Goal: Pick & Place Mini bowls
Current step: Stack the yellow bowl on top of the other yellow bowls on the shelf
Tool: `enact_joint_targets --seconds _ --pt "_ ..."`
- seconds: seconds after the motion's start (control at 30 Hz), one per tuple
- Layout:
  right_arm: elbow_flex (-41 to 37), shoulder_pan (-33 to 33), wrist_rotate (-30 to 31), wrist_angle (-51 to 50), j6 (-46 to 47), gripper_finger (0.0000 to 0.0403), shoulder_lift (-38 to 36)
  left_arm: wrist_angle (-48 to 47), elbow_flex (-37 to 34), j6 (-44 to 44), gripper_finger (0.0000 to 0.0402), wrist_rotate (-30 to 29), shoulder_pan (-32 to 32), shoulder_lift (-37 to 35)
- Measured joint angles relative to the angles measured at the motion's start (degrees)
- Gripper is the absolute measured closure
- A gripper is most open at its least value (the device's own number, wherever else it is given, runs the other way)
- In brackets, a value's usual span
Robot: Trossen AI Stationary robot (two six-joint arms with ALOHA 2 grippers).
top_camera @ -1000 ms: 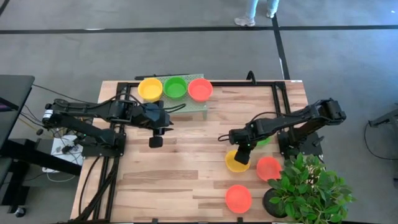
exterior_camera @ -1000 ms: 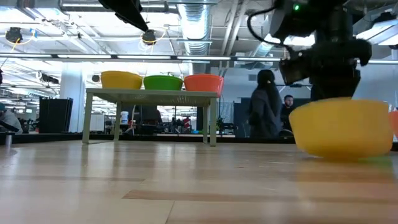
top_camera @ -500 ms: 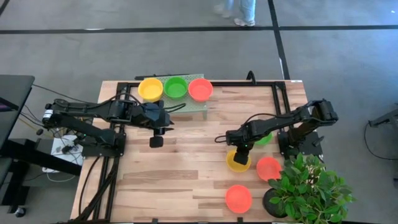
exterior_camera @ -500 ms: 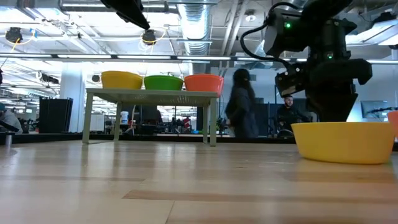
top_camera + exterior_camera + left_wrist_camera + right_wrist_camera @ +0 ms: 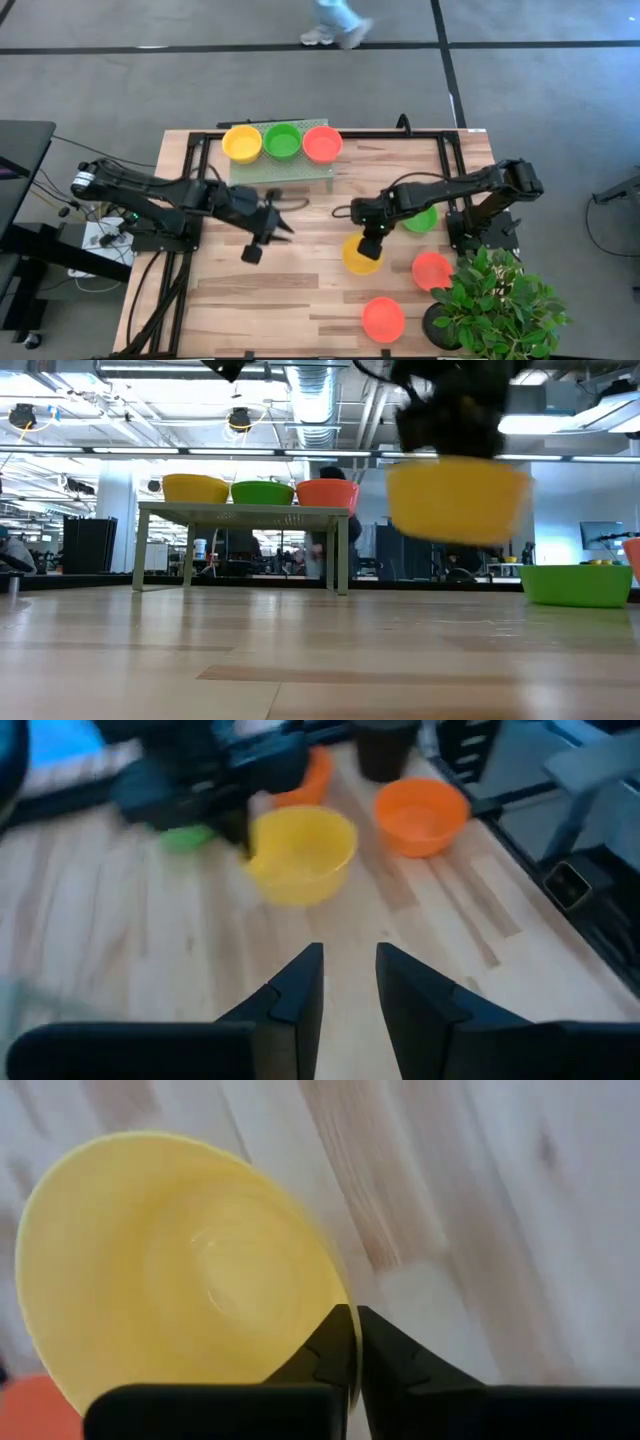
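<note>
My right gripper hangs over the middle of the table, shut on a yellow mini bowl, which the low view shows up in the air. A green bowl and two red bowls sit on their bases on the table's right part. A yellow, a green and a red bowl stand in a row on a small green rack at the far edge. My left gripper hovers open left of the carried bowl, touching nothing. My right gripper pinches the yellow bowl's rim on its far right side, one finger inside the bowl and one outside. The fingers come from above, pointing down. The bowl is lifted clear of the table and hangs roughly upright below them.
A dark pot with a leafy plant stands at the near right corner, close to the red bowls. A black frame runs along the far and right sides. Bare wood lies on the near left. A person walks beyond the far edge.
My right gripper has raised the yellow bowl off the table and carried it toward the left, uncovering the green bowl behind it. My left gripper has swung toward the near edge and the right, closer to the carried bowl.
</note>
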Motion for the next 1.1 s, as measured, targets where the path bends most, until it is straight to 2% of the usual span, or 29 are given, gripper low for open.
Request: enact_joint_targets --seconds 0.13,0.3,0.43,0.57,0.63,0.7,0.8,0.9,1.0,1.1 --pt "7.3 -1.4 0.1 -1.2 -4.4 0.0398 2.9 7.6 -3.1 4.9 0.0304 -2.1 -2.8 3.0" --pt "15.8 -3.3 -0.3 -1.8 -8.7 0.0381 10.5 8.7 -3.3 7.1 0.0290 -6.5 -3.0 9.1" --pt "23.1 -4.6 -4.6 -6.8 -17.5 0.0375 18.9 9.7 -3.4 10.7 0.0268 -6.9 -2.7 13.2" --pt "29.3 -5.3 -8.1 -9.9 -26.4 0.0385 24.7 9.4 -3.9 10.3 0.0253 -7.3 -3.2 15.8" --pt "30.6 -6.2 -8.2 -11.8 -27.6 0.0395 25.5 9.7 -5.3 10.1 0.0250 -6.6 -3.5 15.5" --pt "31.3 -7.1 -7.9 -9.0 -28.3 0.0399 25.5 13.5 -6.5 10.1 0.0251 -3.6 -4.0 16.0" --pt "31.3 -8.3 -8.4 -6.5 -28.6 0.0395 24.3 17.8 -8.5 10.1 0.0258 -2.5 -5.2 16.1" --pt "31.4 -9.2 -8.8 -2.9 -28.6 0.0392 23.6 21.4 -9.6 11.3 0.0267 -4.7 -5.8 15.9" --pt "31.6 -9.8 -8.9 -3.4 -28.6 0.0394 23.8 21.9 -9.7 13.7 0.0276 -8.5 -6.0 15.8" --pt "31.9 -9.9 -8.9 -1.7 -28.8 0.0398 24.1 22.6 -9.7 15.8 0.0284 -9.5 -5.9 15.7"
